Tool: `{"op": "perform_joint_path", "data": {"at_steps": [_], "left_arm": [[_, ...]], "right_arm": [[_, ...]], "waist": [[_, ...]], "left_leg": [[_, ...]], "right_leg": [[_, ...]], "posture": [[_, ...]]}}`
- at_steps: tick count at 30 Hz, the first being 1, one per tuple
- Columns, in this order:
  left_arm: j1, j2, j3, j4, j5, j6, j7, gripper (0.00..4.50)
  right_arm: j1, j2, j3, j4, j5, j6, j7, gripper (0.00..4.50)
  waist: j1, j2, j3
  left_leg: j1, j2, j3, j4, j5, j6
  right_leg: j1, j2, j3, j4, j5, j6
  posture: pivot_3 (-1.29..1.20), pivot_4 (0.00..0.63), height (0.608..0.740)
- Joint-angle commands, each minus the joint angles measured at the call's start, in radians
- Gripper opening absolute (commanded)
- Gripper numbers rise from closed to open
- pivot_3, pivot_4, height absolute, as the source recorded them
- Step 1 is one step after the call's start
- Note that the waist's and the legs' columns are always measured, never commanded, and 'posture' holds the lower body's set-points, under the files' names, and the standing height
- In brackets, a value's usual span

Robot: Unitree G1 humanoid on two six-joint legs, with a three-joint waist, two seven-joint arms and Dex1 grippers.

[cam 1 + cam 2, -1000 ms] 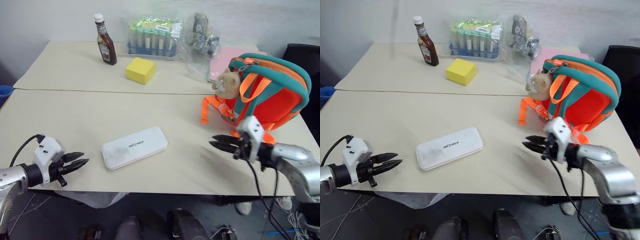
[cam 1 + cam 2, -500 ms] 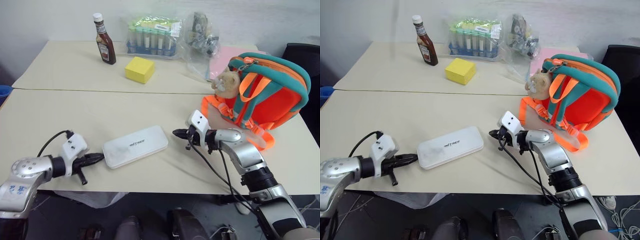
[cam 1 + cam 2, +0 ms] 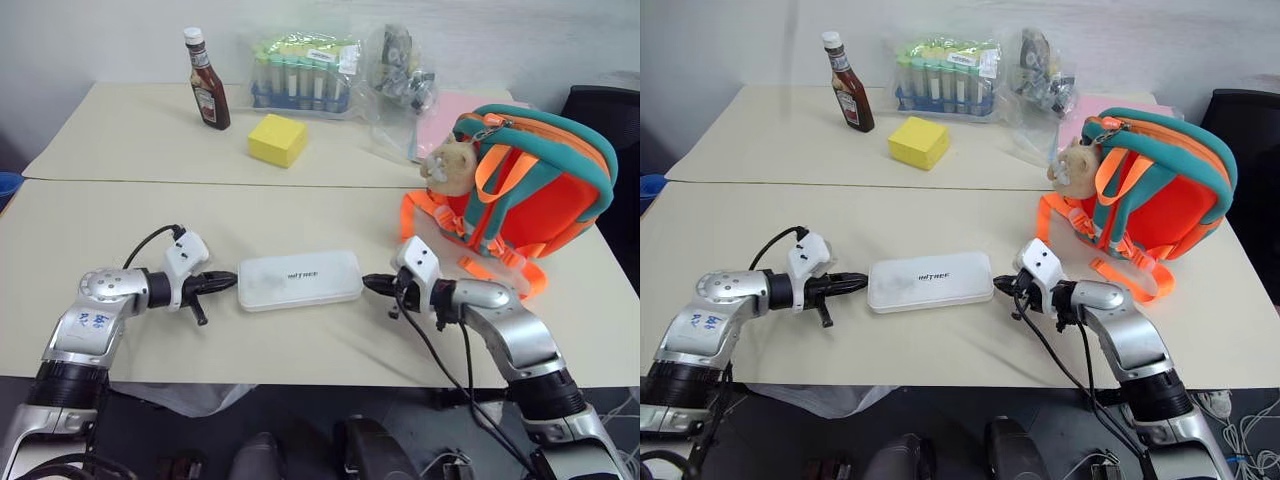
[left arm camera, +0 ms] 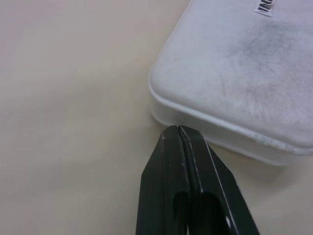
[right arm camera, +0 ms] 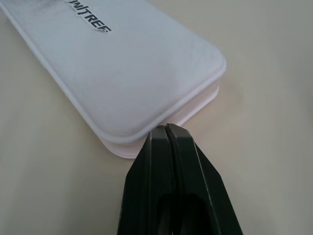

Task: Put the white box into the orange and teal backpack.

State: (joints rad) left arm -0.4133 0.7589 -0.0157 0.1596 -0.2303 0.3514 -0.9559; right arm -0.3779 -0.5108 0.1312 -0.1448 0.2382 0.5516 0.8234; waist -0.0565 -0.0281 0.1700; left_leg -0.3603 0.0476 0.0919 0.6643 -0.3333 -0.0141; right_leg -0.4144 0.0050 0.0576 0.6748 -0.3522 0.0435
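Left tool: fingers pressed together, holding nothing, tips against the left short end of the box. Right tool: fingers pressed together, holding nothing, tips against the right short end of the box. The box lies flat on the surface at lower centre of the head views, lettering up, pinned end to end between the two tools. The backpack stands at centre right of the frame, well apart from the box, with a plush toy on its left side. At upper centre: a yellow block, a sauce bottle to its left, a tube rack behind it.
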Motion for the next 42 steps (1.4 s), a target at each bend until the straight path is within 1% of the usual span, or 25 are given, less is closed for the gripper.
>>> {"op": "perform_joint_path", "data": {"at_steps": [1, 2, 3, 5, 7, 8, 11, 14, 16, 17, 18, 20, 24, 28, 31, 35, 38, 42], "left_arm": [[-0.058, 0.003, 0.013, 0.075, -0.001, -0.010, -0.027, 0.01], [-0.075, 0.004, 0.021, 0.103, -0.009, 0.001, -0.036, 0.01], [-0.095, 0.006, 0.039, 0.131, -0.031, 0.034, -0.045, 0.19], [-0.140, 0.002, 0.092, 0.176, -0.115, 0.171, -0.067, 0.57], [-0.179, 0.008, 0.138, 0.200, -0.211, 0.356, -0.098, 1.23], [-0.196, 0.015, 0.153, 0.204, -0.252, 0.454, -0.111, 1.48], [-0.212, 0.050, 0.145, 0.184, -0.317, 0.645, -0.155, 2.47], [-0.245, 0.080, 0.074, 0.190, -0.324, 0.826, -0.158, 3.40], [-0.279, 0.069, 0.052, 0.235, -0.303, 0.877, -0.124, 3.99], [-0.298, 0.058, 0.048, 0.270, -0.289, 0.891, -0.103, 4.39], [-0.315, 0.050, 0.045, 0.296, -0.286, 0.906, -0.094, 4.47], [-0.348, 0.027, 0.050, 0.340, -0.292, 0.929, -0.082, 4.47], [-0.395, -0.018, 0.003, 0.379, -0.285, 0.953, -0.091, 4.47], [-0.436, -0.103, -0.050, 0.411, -0.265, 0.951, -0.078, 4.47], [-0.459, -0.159, -0.048, 0.424, -0.280, 0.974, -0.085, 4.47], [-0.478, -0.203, -0.024, 0.430, -0.289, 0.994, -0.071, 4.47], [-0.482, -0.209, -0.018, 0.434, -0.283, 1.002, -0.067, 4.47], [-0.453, -0.154, -0.057, 0.430, -0.240, 0.964, -0.078, 4.47]], "right_arm": [[0.009, -0.023, -0.032, -0.057, 0.022, 0.006, -0.003, 0.00], [0.009, -0.026, -0.032, -0.053, 0.017, 0.004, -0.005, 0.00], [0.010, -0.031, -0.034, -0.046, 0.013, -0.001, -0.008, 0.00], [0.004, -0.037, -0.038, -0.029, 0.008, -0.010, -0.012, 0.00], [-0.005, -0.041, -0.041, -0.010, 0.003, -0.020, -0.017, 0.00], [-0.009, -0.042, -0.041, -0.002, -0.001, -0.026, -0.018, 0.00], [-0.018, -0.041, -0.038, 0.015, -0.008, -0.037, -0.018, 0.00], [-0.026, -0.037, -0.020, 0.034, -0.026, -0.059, -0.017, 0.00], [-0.030, -0.030, -0.014, 0.041, -0.032, -0.064, -0.018, 0.00], [-0.032, -0.024, -0.013, 0.042, -0.033, -0.064, -0.021, 0.00], [-0.033, -0.021, -0.012, 0.042, -0.033, -0.065, -0.021, 0.00], [-0.034, -0.015, -0.008, 0.045, -0.036, -0.067, -0.023, 0.00], [-0.039, -0.001, 0.005, 0.062, -0.048, -0.079, -0.029, 0.00], [-0.055, 0.023, 0.024, 0.084, -0.062, -0.085, -0.037, 0.00], [-0.064, 0.030, 0.025, 0.097, -0.065, -0.089, -0.038, 0.00], [-0.060, 0.033, 0.017, 0.099, -0.066, -0.088, -0.038, 0.00], [-0.052, 0.032, 0.010, 0.100, -0.069, -0.091, -0.035, 0.00], [-0.043, 0.032, 0.001, 0.094, -0.069, -0.087, -0.034, 0.00]], "waist": [[0.000, 0.000, 0.000], [0.000, 0.000, 0.000], [0.000, 0.000, 0.000], [0.000, 0.000, 0.000], [0.000, 0.000, 0.000], [0.000, 0.000, 0.000], [-0.001, 0.000, 0.000], [-0.003, 0.000, 0.000], [-0.001, 0.000, 0.000], [0.002, 0.000, 0.000], [0.002, 0.000, 0.000], [0.003, 0.000, 0.000], [0.003, 0.000, 0.000], [0.006, 0.000, 0.000], [0.009, 0.000, 0.000], [0.015, 0.000, 0.000], [0.022, 0.000, 0.000], [0.021, 0.000, 0.000]], "left_leg": [[0.000, 0.000, 0.000, 0.000, 0.000, 0.000], [0.000, 0.000, 0.000, 0.000, 0.000, 0.000], [0.000, 0.000, 0.000, 0.001, 0.000, 0.000], [0.000, 0.000, 0.000, 0.001, 0.000, 0.000], [-0.001, 0.000, 0.000, 0.001, 0.000, 0.000], [-0.001, 0.000, 0.000, 0.001, 0.000, 0.000], [-0.001, 0.000, 0.000, 0.002, 0.000, 0.000], [-0.002, 0.000, 0.000, 0.002, 0.000, 0.000], [-0.002, 0.000, 0.000, 0.003, 0.000, -0.001], [-0.002, 0.000, 0.000, 0.003, 0.000, -0.001], [-0.002, 0.000, -0.001, 0.004, 0.000, -0.001], [-0.002, 0.000, -0.001, 0.005, 0.000, -0.001], [-0.002, 0.000, 0.000, 0.005, 0.000, -0.001], [-0.001, 0.000, 0.000, 0.005, 0.001, -0.001], [-0.002, -0.001, 0.000, 0.007, 0.001, -0.001], [-0.002, -0.001, -0.001, 0.008, 0.001, -0.001], [-0.002, -0.001, -0.001, 0.009, 0.000, -0.001], [-0.002, -0.001, 0.000, 0.009, 0.000, -0.001]], "right_leg": [[0.000, 0.000, 0.000, 0.000, 0.000, 0.000], [0.000, 0.000, 0.000, 0.000, 0.000, 0.000], [0.000, 0.000, 0.000, 0.000, 0.000, 0.000], [0.000, 0.000, 0.000, 0.001, 0.000, 0.000], [-0.001, 0.000, 0.000, 0.001, 0.000, 0.000], [-0.001, 0.000, 0.000, 0.002, 0.000, 0.000], [-0.001, 0.000, 0.000, 0.005, 0.000, 0.000], [-0.002, 0.000, 0.000, 0.005, 0.000, 0.000], [-0.002, 0.000, 0.000, 0.004, 0.000, 0.000], [-0.002, 0.000, 0.000, 0.004, 0.000, 0.000], [-0.002, 0.000, 0.000, 0.004, 0.000, 0.000], [-0.002, 0.000, 0.000, 0.004, 0.000, 0.000], [-0.002, 0.000, 0.000, 0.004, 0.000, 0.000], [-0.002, 0.000, 0.000, 0.005, 0.000, 0.000], [-0.001, 0.000, 0.000, 0.005, 0.000, 0.000], [-0.001, 0.000, 0.000, 0.006, 0.000, 0.000], [-0.001, 0.000, 0.000, 0.006, 0.000, 0.000], [-0.001, 0.000, 0.000, 0.006, 0.000, 0.000]], "posture": [[0.00, 0.150, 0.740], [0.00, 0.150, 0.740], [0.00, 0.150, 0.740], [0.00, 0.150, 0.740], [0.00, 0.150, 0.740], [0.00, 0.150, 0.740], [0.00, 0.150, 0.740], [0.00, 0.150, 0.740], [0.00, 0.150, 0.740], [0.00, 0.150, 0.740], [0.00, 0.150, 0.740], [0.00, 0.150, 0.740], [0.00, 0.150, 0.740], [0.00, 0.150, 0.740], [0.00, 0.150, 0.740], [0.00, 0.150, 0.740], [0.00, 0.150, 0.740], [0.00, 0.150, 0.740]]}}
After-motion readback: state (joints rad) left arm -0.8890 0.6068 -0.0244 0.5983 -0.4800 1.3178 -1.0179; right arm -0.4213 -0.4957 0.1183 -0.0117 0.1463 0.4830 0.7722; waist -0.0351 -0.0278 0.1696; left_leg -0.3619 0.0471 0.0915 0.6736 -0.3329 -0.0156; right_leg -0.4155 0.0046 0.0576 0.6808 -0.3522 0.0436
